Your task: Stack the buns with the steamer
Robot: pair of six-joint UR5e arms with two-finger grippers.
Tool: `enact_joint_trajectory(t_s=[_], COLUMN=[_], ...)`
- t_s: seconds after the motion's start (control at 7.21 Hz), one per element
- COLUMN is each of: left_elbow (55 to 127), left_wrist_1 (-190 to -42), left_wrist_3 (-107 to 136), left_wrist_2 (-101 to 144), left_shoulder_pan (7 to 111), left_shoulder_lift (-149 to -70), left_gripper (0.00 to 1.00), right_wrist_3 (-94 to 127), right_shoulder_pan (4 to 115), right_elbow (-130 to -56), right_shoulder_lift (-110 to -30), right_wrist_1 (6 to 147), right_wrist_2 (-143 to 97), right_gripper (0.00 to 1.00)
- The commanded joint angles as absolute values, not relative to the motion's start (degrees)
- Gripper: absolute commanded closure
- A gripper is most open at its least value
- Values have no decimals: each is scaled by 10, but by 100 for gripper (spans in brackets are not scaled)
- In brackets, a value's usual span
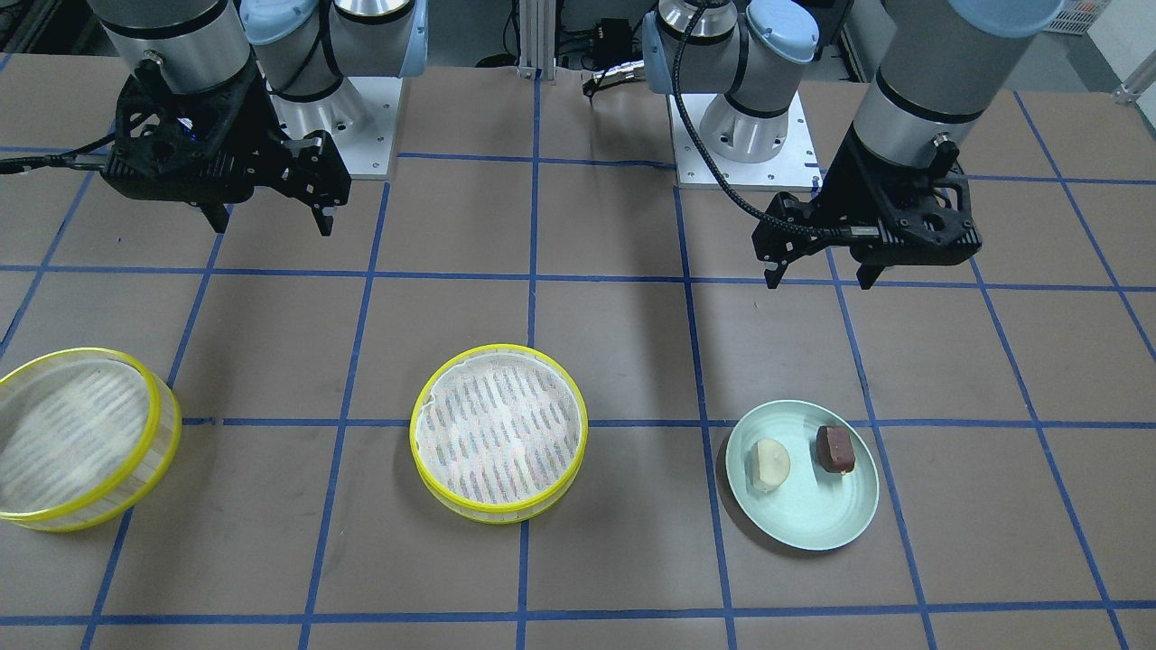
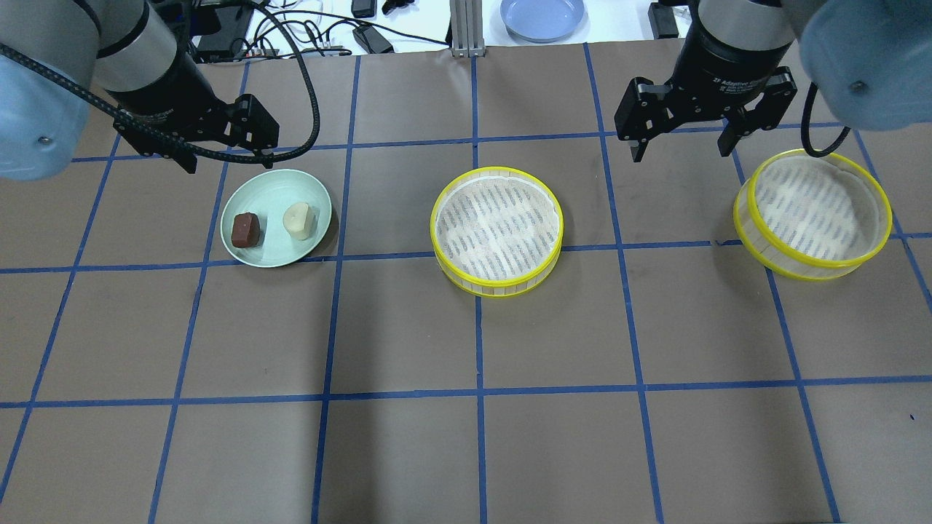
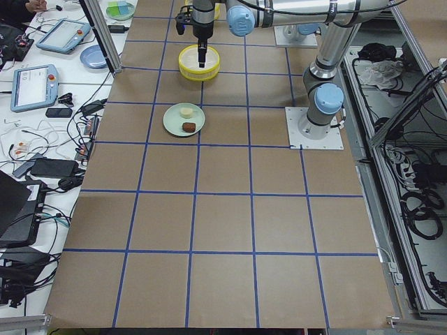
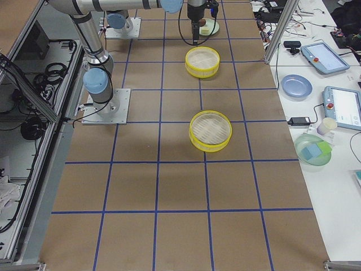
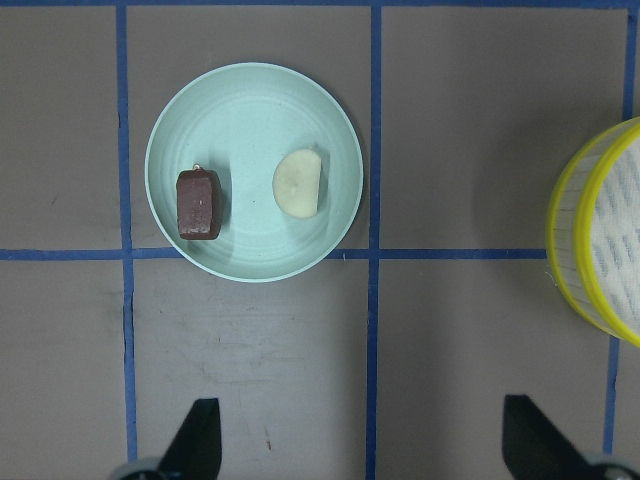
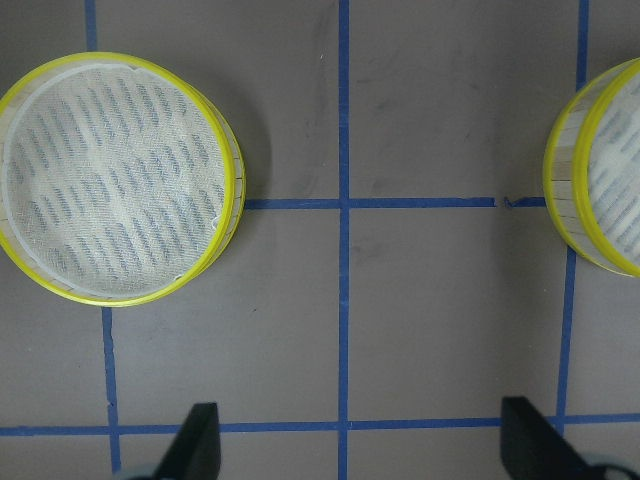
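Brown paper crossed by blue tape lines covers the table (image 1: 614, 361); from the front-facing view a pale green plate (image 1: 813, 533) lies on it, and on the plate sit the two buns, apart from each other; the cream bun (image 1: 769, 465) is rounded with one flat side, the brown bun (image 1: 834, 449) is dark, blocky and oblong; each is far smaller than the plate. Near the table's middle stands the middle steamer (image 1: 497, 431), round, yellow-rimmed, with a pale streaked lining and nothing in it; the second steamer (image 1: 77, 438), of the same make, stands well apart towards the robot's right. The left gripper (image 1: 820, 282) hangs above the table on the robot's side of the plate, jaws spread wide and holding nothing; the right gripper (image 1: 271, 227) hangs likewise, wide and unladen.

From overhead the left gripper is over the plate's far rim; the right gripper is between the two steamers; a blue dish (image 2: 542, 16) rests on the white bench beyond.

Both side views show the plate and steamers in one row along the table; the grippers there are perhaps too small to judge.

Seen by the left wrist camera, the brown bun lies left and the cream bun right on the plate, with a steamer's edge at the right border; the right wrist camera shows one whole steamer and part of the other.
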State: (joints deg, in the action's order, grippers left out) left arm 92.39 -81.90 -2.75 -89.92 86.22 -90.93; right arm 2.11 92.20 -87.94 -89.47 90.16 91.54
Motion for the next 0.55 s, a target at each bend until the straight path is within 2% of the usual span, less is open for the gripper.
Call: enact_joint_trajectory(t_s=[0.0,0.42], left_elbow=[924,927], left_wrist_1=[-822,-823], left_wrist_3=[-28,-34], left_wrist_2=[-900,-899], left_shoulder_pan=[862,854], left_shoulder_lift=[-904,-910], left_gripper=[0,0], right_wrist_3=[21,8], right_shoulder_pan=[922,903], right_elbow=[-880,-879], right_shoulder_lift=[-895,-889], right_wrist_1=[902,909], right_wrist_2=[915,912], right_gripper=[0,0])
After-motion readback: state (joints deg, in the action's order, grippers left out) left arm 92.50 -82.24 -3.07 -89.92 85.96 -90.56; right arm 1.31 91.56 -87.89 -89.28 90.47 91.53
